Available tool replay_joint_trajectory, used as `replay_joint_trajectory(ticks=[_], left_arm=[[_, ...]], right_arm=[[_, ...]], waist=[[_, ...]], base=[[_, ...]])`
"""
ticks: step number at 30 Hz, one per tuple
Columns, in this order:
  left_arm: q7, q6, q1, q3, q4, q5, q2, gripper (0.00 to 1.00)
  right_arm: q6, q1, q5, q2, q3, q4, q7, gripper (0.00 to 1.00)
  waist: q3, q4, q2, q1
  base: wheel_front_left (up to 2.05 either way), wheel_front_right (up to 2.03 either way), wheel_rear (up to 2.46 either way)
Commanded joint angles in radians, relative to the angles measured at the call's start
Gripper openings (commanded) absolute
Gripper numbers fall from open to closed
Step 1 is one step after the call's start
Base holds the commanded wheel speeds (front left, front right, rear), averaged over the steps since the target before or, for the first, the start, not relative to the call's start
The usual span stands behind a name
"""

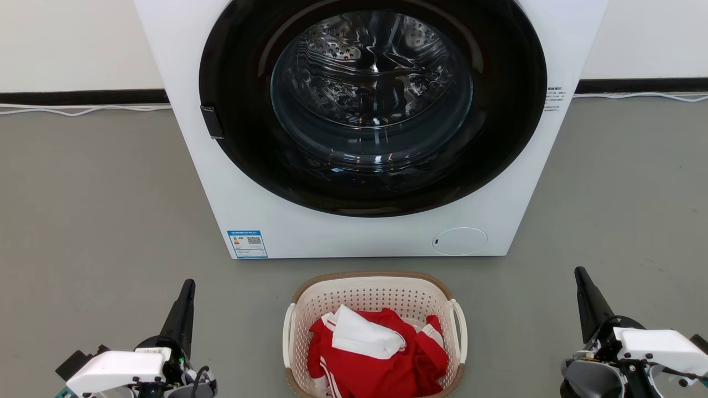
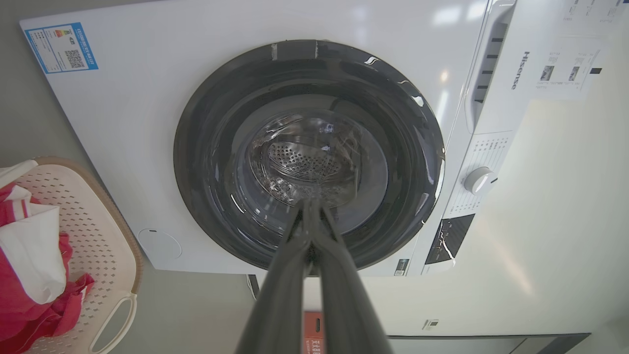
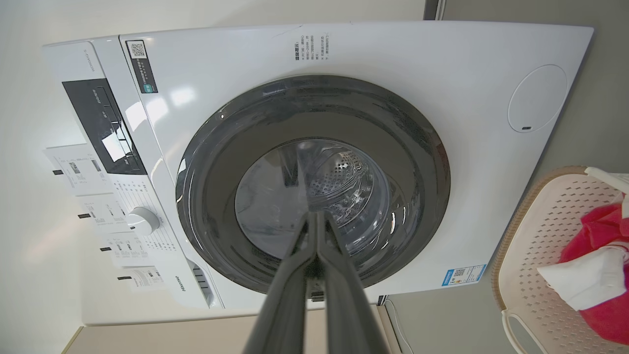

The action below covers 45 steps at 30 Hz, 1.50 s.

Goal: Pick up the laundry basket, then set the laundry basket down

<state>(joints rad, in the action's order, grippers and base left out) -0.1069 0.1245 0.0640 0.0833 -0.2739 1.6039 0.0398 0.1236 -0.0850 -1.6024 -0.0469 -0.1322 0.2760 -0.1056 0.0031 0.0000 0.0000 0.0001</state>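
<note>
Squarely between the 2 arms, the laundry basket [image 1: 369,275] sat on the floor [image 1: 105,221] before the washing machine [image 1: 343,235], 1 loop handle [image 1: 288,334] toward each arm. Left gripper [image 1: 189,284] and right gripper [image 1: 580,272] were pinched closed, empty, well apart from it, the left slightly nearer.

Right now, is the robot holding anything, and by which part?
Nothing is held. The left gripper and right gripper are shut and empty, either side of the laundry basket.

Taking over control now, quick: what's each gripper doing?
Left gripper: closed, holding nothing.
Right gripper: closed, holding nothing.
</note>
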Motion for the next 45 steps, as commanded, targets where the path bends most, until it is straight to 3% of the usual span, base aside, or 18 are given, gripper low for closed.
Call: replay_joint_trajectory(ticks=[1,30,31,41,45], left_arm=[[-0.006,0.006,0.044,0.030,0.029,0.005,0.010,0.00],[-0.006,0.006,0.044,0.030,0.029,0.005,0.010,0.00],[0.000,0.000,0.000,0.000,0.000,0.000,0.000,1.00],[0.021,-0.001,-0.032,-0.010,-0.029,0.001,-0.009,1.00],[0.033,-0.001,-0.037,-0.015,-0.020,-0.003,-0.008,1.00]], right_arm=[[0.007,-0.023,-0.007,-0.003,0.019,-0.031,-0.007,0.00],[0.007,-0.023,-0.007,-0.003,0.019,-0.031,-0.007,0.00],[0.000,0.000,0.000,0.000,0.000,0.000,0.000,1.00],[0.000,0.028,0.003,0.006,0.018,0.025,0.019,1.00],[0.000,0.033,0.014,0.005,0.026,0.017,0.031,1.00]], waist=[[0.000,0.000,0.0000,0.0000],[0.000,0.000,0.0000,0.0000],[0.000,0.000,0.0000,0.0000],[-0.001,0.000,0.0000,0.0022],[0.000,0.000,0.0000,0.0003]], base=[[0.00,0.00,0.00],[0.00,0.00,0.00],[0.00,0.00,0.00],[0.00,0.00,0.00],[0.00,0.00,0.00]])
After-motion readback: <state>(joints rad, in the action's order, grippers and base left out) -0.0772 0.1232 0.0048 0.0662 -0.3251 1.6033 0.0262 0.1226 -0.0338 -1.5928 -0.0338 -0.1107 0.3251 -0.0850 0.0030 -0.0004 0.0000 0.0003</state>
